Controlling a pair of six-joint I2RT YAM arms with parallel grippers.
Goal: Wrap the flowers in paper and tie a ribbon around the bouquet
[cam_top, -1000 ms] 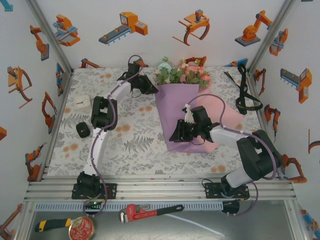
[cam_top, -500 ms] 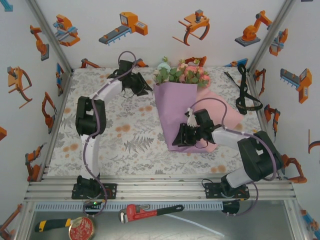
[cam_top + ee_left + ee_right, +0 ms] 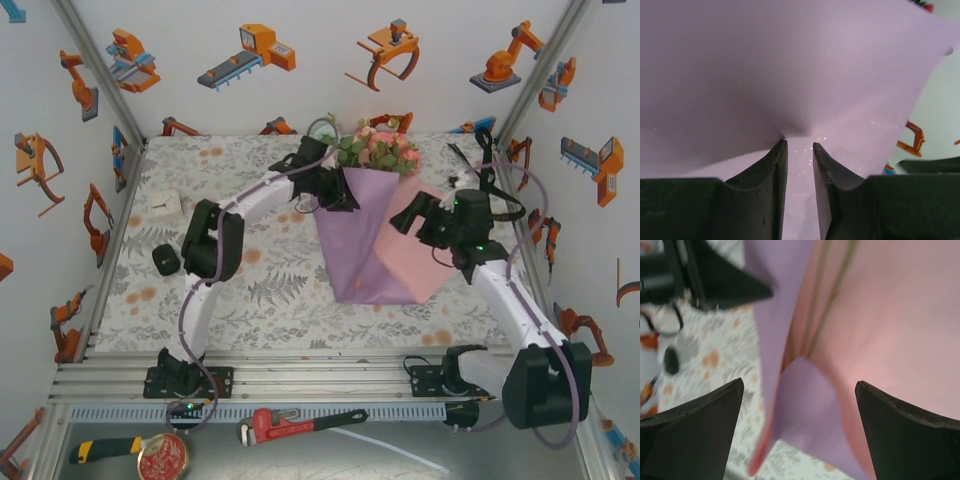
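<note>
The bouquet lies at the back middle of the table. Its flowers (image 3: pixel 375 148) stick out of the top of the paper (image 3: pixel 355 250), whose lilac side is folded over them while a pink flap (image 3: pixel 425 250) lies out to the right. My left gripper (image 3: pixel 343 193) sits on the upper left of the lilac fold; its fingertips (image 3: pixel 780 150) stand a narrow gap apart against the paper (image 3: pixel 790 65), with nothing clamped. My right gripper (image 3: pixel 403 217) hovers wide open (image 3: pixel 799 384) over the pink flap, looking down on green stems (image 3: pixel 827 285). The black ribbon (image 3: pixel 490 185) lies loose at the back right.
A small white square (image 3: pixel 163 203) and a black round object (image 3: pixel 165 259) sit on the left of the floral table cover (image 3: pixel 270 290). A red pipe wrench (image 3: pixel 300 422) lies on the shelf below the front rail. Printed walls close in the back and both sides.
My right gripper opened wide, let go of the lower paper and rose to the back right. My left arm swung right from the table onto the paper's upper left. The pink flap shows more.
</note>
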